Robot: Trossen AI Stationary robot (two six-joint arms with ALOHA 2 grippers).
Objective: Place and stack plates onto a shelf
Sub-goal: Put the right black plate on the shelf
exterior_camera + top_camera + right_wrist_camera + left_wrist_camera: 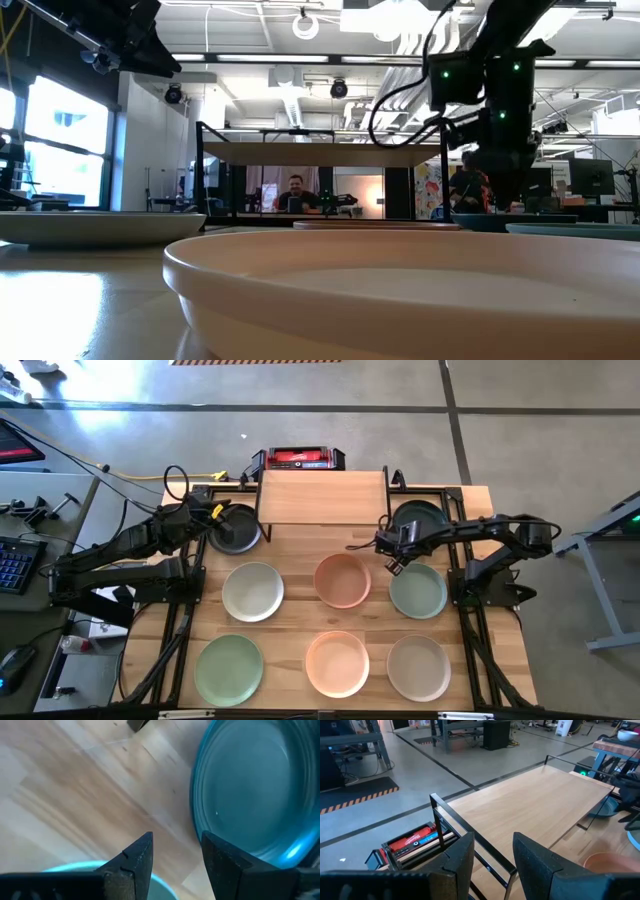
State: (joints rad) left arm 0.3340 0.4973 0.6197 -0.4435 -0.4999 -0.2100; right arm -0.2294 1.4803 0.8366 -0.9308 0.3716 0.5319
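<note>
The shelf, a low riser with a light wooden top, stands at the table's far middle with nothing on it. A black plate lies at its left end and a dark teal plate at its right. Six more plates lie flat in two rows: cream-white, peach-pink, pale green, and nearer, pale green, peach-pink, beige. My right gripper hangs open, pointing steeply down over bare table between the dark teal plate and the pale green plate's rim. My left gripper waits open above the left black plate, facing the shelf.
A red-and-black device sits beyond the shelf's far edge. Black frame rails run along the table's left and right sides. Bare wood shows between the plates and in front of the shelf. A person sits in the room beyond the table.
</note>
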